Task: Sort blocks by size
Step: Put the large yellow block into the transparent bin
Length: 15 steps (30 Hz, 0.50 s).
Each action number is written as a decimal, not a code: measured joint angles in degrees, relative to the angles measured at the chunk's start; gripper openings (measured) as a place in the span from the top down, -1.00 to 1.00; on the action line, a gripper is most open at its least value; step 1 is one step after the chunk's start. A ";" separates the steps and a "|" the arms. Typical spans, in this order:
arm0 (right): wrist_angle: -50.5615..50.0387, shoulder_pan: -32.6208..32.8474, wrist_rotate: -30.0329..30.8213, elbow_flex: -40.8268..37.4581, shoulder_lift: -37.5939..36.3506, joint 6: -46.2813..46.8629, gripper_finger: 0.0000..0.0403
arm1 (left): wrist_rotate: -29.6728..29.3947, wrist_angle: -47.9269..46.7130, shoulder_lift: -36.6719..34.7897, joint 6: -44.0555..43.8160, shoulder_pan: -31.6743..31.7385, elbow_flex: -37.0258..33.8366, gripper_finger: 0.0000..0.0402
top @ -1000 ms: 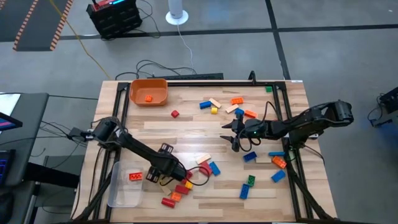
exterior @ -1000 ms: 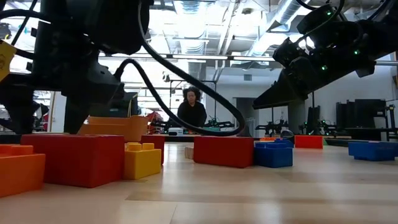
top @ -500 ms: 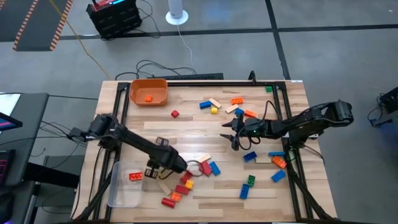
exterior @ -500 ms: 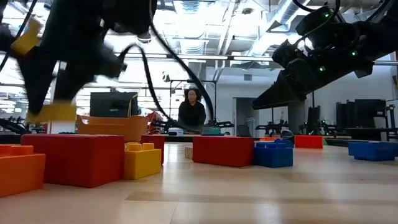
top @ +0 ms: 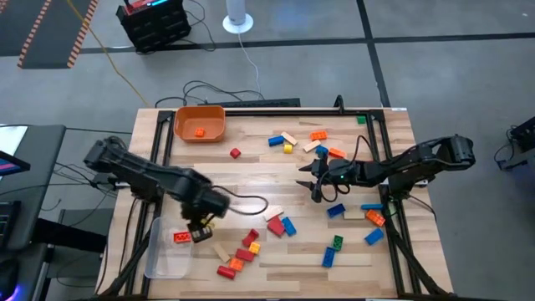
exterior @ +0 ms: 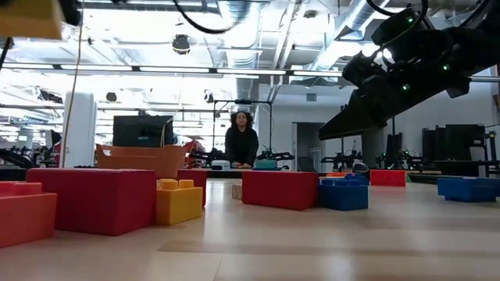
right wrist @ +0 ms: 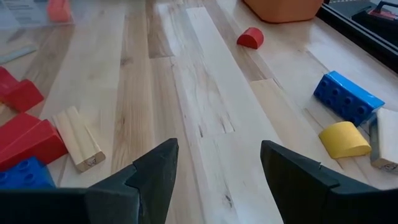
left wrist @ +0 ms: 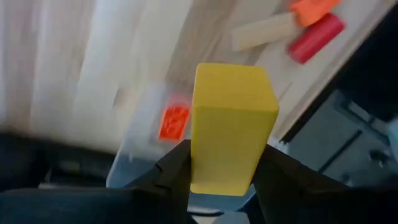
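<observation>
1. Holding a yellow block [left wrist: 231, 127] upright between its two dark fingers [left wrist: 173, 171], the left gripper [top: 199, 229] is closed on the block's lower end; most of the block stands clear of the jaws.
2. Left gripper hangs above the table's near-left part, right by the clear tub [top: 165, 255]. One red-orange block [top: 181, 237] lies in the tub. Judgement: the yellow block is being carried over for dropping there, so the tub looks like the place for one size class.
3. Right gripper [right wrist: 214, 163] waits over mid-table, jaws spread wide, nothing between them; bare wood shows through the gap.
4. Orange bin [top: 200, 123] at the far-left corner holds one small orange block [top: 199, 131], likely the other size class.
5. Remaining blocks lie loose: a red and orange cluster [top: 240, 256] near the tub, blue ones [top: 334, 211] below the right gripper, others scattered further back.
6. Judgement: sorting is at an early stage; most blocks are on the wood.
</observation>
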 joint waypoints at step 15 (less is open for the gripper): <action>0.14 0.13 0.00 0.00 0.00 0.00 -0.29 | -0.54 5.19 -1.79 -23.28 -17.06 -14.60 0.29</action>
